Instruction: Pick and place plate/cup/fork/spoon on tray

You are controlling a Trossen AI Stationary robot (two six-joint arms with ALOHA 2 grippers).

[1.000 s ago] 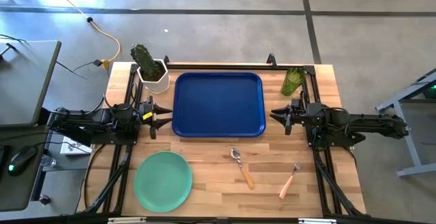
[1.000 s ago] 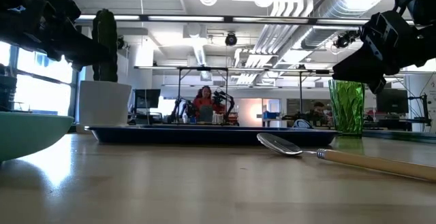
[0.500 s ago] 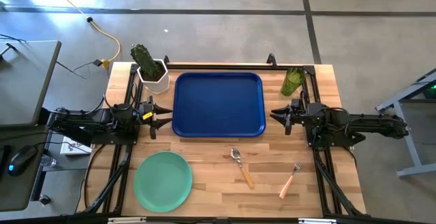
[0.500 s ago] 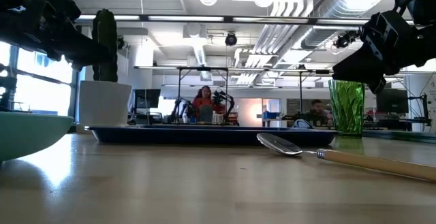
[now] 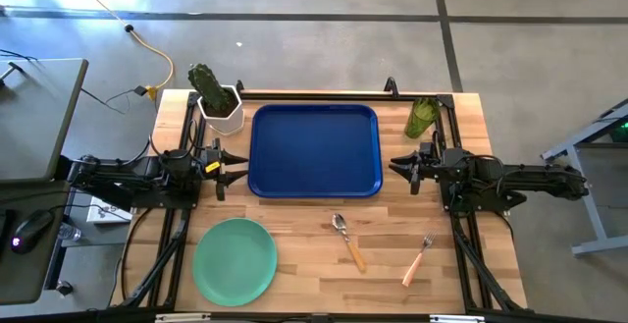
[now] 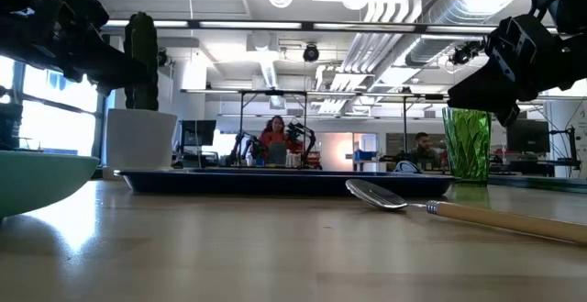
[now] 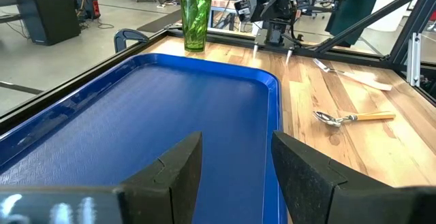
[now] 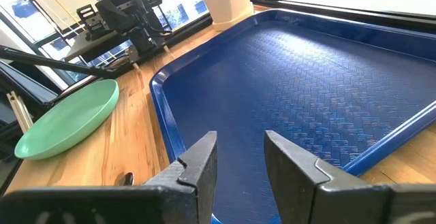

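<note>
- the table [image 5: 314, 264] is light wood, with everything spread out on it.
- the tray [image 5: 314, 150] lies bare at the middle back – flat between the two arms.
- the plate [image 5: 235, 260] sits at the front left, well apart from the tray.
- the left gripper [image 5: 233, 167] waits just off the tray's left edge, fingers parted, holding nothing.
- the right gripper [image 5: 397, 167] waits off the right edge, fingers partly apart, holding nothing.
- the cactus [image 5: 214, 95] stands by the tray's back left corner.
- the cup [image 5: 422, 117] stands upright at the back right.
- the spoon [image 5: 348, 241] lies in front of the tray.
- the fork [image 5: 417, 260] lies right of the spoon.
</note>
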